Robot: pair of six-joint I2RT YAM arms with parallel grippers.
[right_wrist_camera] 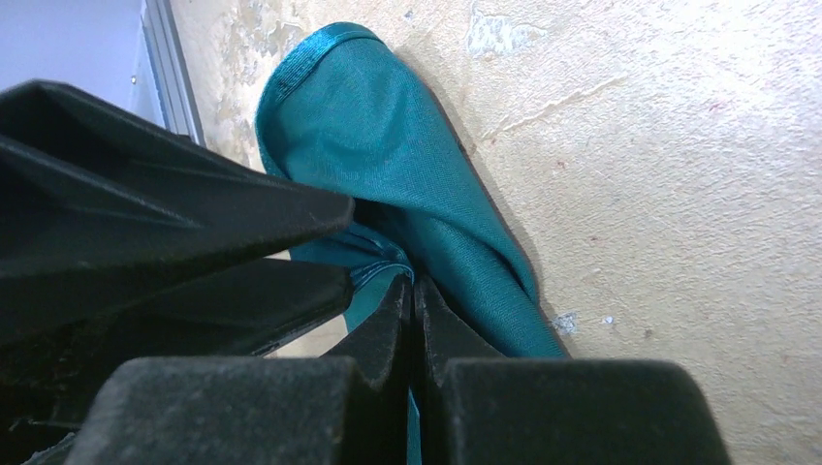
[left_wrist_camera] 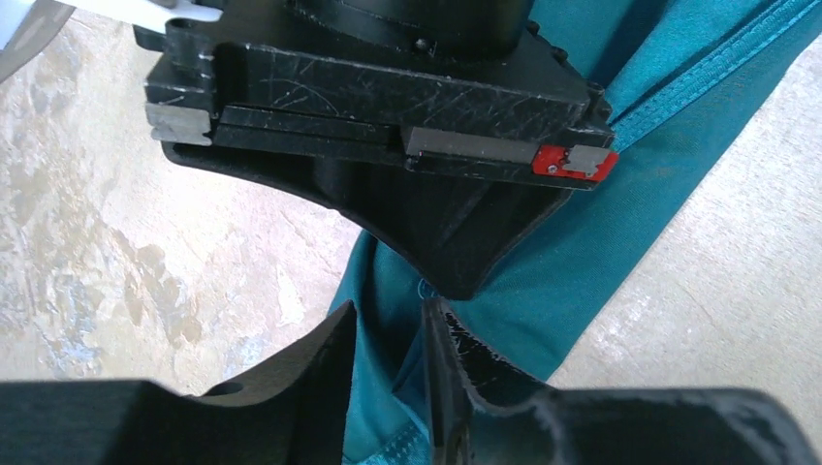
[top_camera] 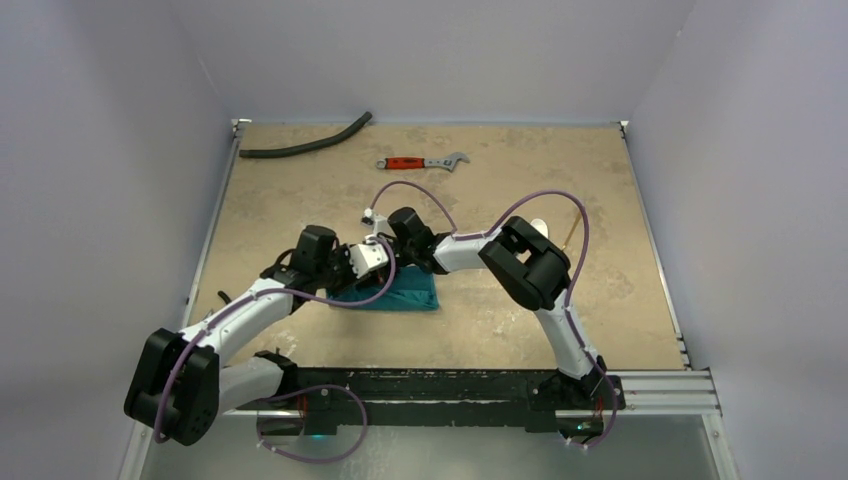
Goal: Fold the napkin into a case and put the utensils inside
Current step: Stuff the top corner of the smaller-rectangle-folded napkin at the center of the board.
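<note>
The teal-green napkin [top_camera: 405, 293] lies bunched on the table in front of both arms. My right gripper [top_camera: 385, 250] is shut tight on a raised fold of it; the wrist view shows the cloth [right_wrist_camera: 388, 145] pinched at the closed tips [right_wrist_camera: 414, 281]. My left gripper [top_camera: 370, 272] is right beside it, its jaws a narrow gap apart [left_wrist_camera: 388, 315] with the napkin [left_wrist_camera: 582, 242] below them. The white spoon [top_camera: 541, 226] and the tan wooden utensil [top_camera: 571, 233] lie at the right, partly hidden behind the right arm.
A red-handled wrench [top_camera: 420, 162] lies at the back centre and a black hose [top_camera: 305, 145] at the back left. The right gripper's black body [left_wrist_camera: 388, 126] hangs just over the left fingers. Metal rails edge the table.
</note>
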